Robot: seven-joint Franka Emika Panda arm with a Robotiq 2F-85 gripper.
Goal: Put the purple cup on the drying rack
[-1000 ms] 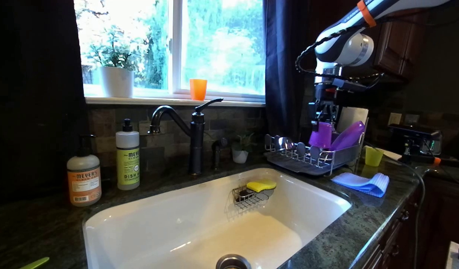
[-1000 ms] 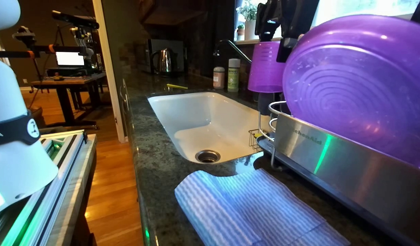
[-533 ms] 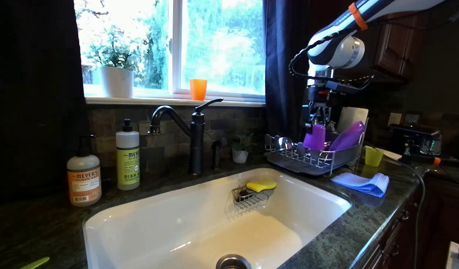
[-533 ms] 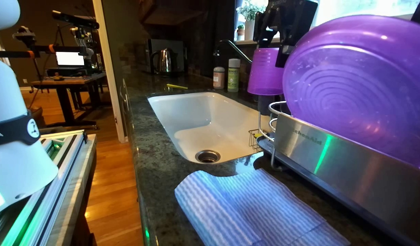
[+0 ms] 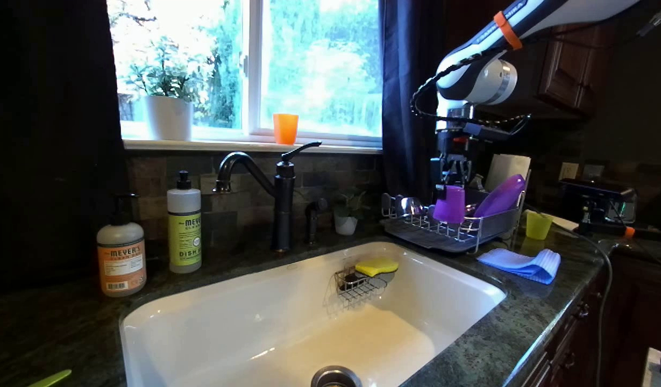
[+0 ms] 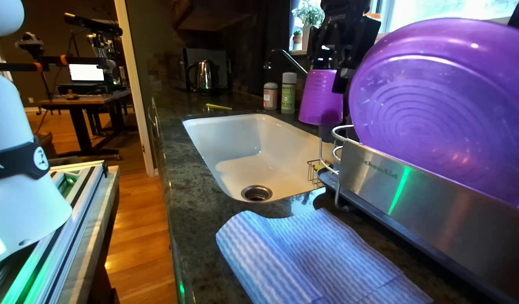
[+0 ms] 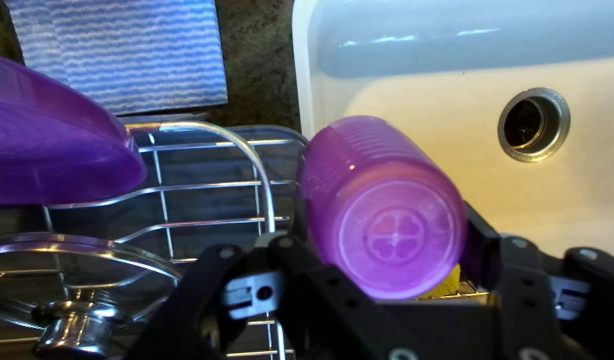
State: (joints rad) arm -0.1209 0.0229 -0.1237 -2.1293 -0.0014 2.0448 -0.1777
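Note:
The purple cup (image 5: 449, 205) is upside down, base up, at the sink-side end of the drying rack (image 5: 416, 237). My gripper (image 7: 389, 220) is shut on it, one finger on each side. In an exterior view the cup (image 6: 321, 99) hangs mouth down, slightly tilted, and the near finger (image 6: 341, 80) lies along its side. The wrist view shows the cup's base (image 7: 396, 240) facing the camera, just right of the rack's curved end wire (image 7: 252, 155). The cup's mouth is hidden there. I cannot tell whether its rim touches the rack.
A large purple dish (image 6: 432, 105) leans in the rack beside the cup. A glass lid with a metal knob (image 7: 77, 325) lies in the rack. The white sink (image 5: 228, 333) adjoins the rack. A blue striped cloth (image 6: 310, 253) and a yellow-green cup (image 5: 538, 224) are nearby.
My gripper has carried the purple cup down and toward the sink-side end of the rack, away from the large purple dish. It stays gripped. Nothing else has moved.

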